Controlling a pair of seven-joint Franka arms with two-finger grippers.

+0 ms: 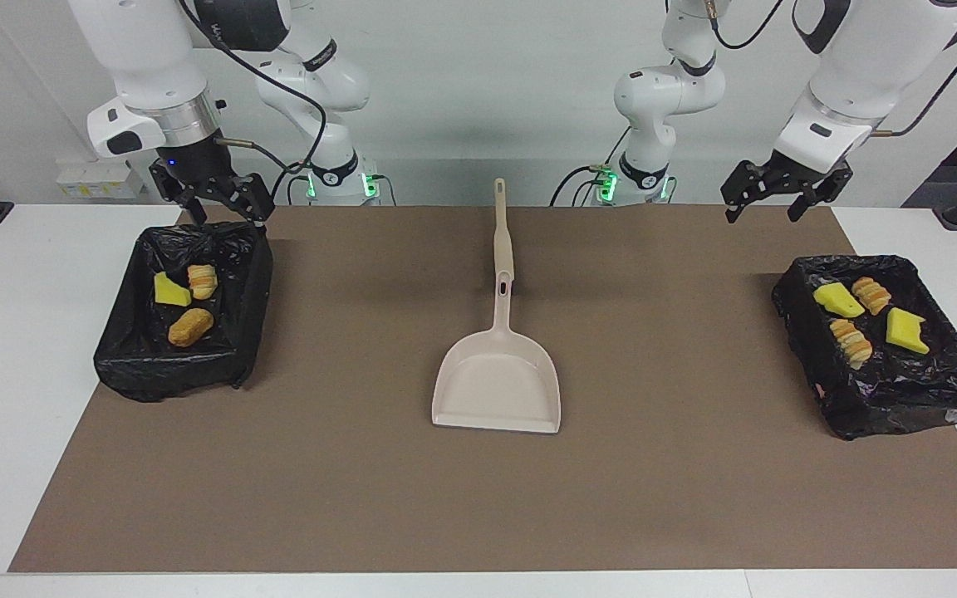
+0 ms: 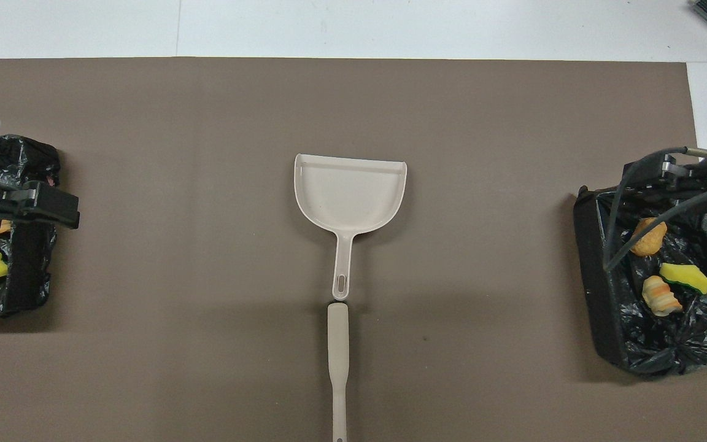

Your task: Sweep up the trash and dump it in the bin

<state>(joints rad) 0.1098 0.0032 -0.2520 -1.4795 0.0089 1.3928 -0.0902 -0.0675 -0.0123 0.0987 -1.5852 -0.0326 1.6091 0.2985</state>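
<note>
The trash lies in two black-bagged bins. The bin (image 1: 238, 282) at the right arm's end holds a yellow sponge chunk (image 1: 171, 291) and two tan bread-like lumps (image 1: 190, 326). The bin (image 1: 802, 332) at the left arm's end holds two yellow chunks (image 1: 906, 330) and two bread-like lumps (image 1: 851, 340). My right gripper (image 1: 225, 212) hangs open and empty over the near edge of its bin (image 2: 593, 276). My left gripper (image 1: 763, 214) hangs open and empty, up in the air near its bin's inner edge.
A beige dustpan (image 1: 497, 378) lies mid-mat, mouth away from the robots, also in the overhead view (image 2: 350, 190). A long beige brush handle (image 1: 502, 232) lies end to end with the pan's handle, nearer the robots (image 2: 337, 362); no bristles show. Brown mat (image 1: 661, 465) covers the table.
</note>
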